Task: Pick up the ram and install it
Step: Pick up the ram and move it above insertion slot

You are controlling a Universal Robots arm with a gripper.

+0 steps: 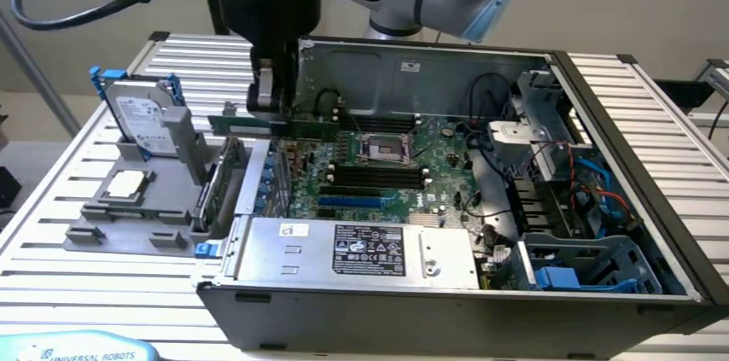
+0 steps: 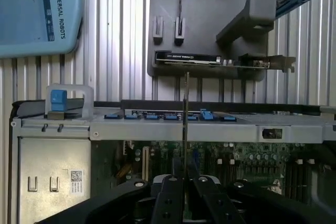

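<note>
Jaws are clenched on the ram (image 1: 307, 128), which you see held level in the gripper (image 1: 273, 112). From the exterior view's left: the grey parts holder (image 1: 114, 229) with a hard drive (image 1: 142, 118), then the gripped ram above the open case's (image 1: 638, 173) left side, then the motherboard's black slots (image 1: 370, 175) lower down.
</note>
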